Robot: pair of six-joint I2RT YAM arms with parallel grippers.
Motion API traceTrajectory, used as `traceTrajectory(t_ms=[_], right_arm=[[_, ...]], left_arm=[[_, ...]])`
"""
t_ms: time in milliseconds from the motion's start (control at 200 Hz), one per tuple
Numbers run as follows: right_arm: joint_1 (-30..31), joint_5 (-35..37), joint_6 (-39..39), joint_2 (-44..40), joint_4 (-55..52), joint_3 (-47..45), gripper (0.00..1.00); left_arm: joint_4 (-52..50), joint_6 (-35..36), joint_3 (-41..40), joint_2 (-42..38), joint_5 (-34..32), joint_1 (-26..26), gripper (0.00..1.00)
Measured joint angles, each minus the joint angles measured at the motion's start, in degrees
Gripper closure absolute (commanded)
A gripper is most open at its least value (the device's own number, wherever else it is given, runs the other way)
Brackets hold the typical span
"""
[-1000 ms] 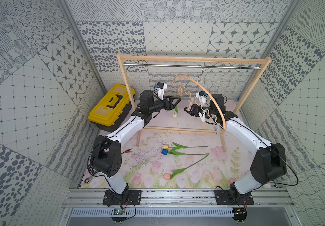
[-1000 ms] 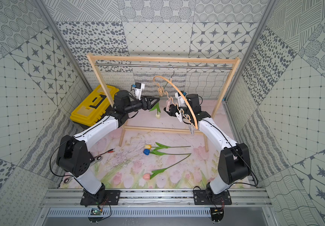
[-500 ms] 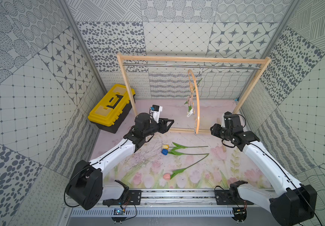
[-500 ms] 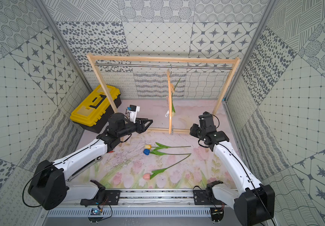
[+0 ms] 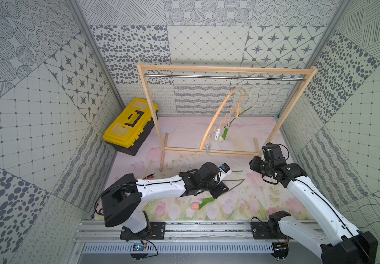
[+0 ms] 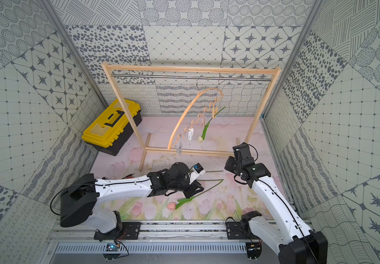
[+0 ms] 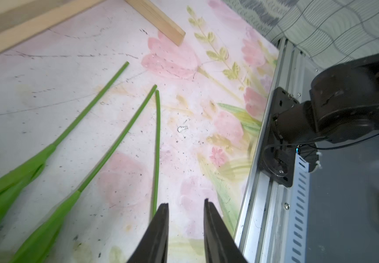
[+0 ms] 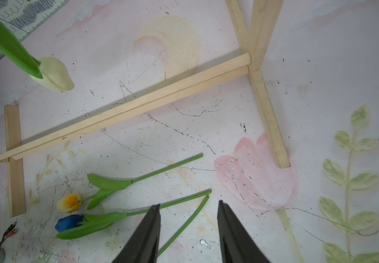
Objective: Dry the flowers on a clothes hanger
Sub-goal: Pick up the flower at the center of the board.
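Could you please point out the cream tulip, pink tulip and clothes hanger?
cream tulip (image 8: 55,76): right wrist view, its head.
pink tulip (image 5: 194,206): in a top view, its head.
clothes hanger (image 5: 213,120): in a top view, its curved arc.

hanger (image 6: 181,115): hooked on the rod (image 6: 161,77), upper middle, hanging crooked
cream tulip (image 6: 200,139): clipped on, head down
pink tulip (image 6: 171,206): flat on the mat (image 6: 216,201), lower middle

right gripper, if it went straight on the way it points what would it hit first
Most likely the thin green stem on the mat, just ahead of the right gripper between its fingers; depth is hard to judge.
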Motion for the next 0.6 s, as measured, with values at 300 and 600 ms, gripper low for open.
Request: traceTrajectory(t_ms=[300, 600], right_arm=[[0.0, -1.0, 1.1, -1.2, -0.2, -1.3, 0.53], [0.0, -2.4, 1.4, -1.8, -0.2, -1.3, 0.54]], left_arm=[[-8.2, 7.5, 9.8, 11.2, -6.3, -4.9, 0.72], [-13.5, 12.2, 12.4, 16.9, -10.7, -4.8, 0.71]])
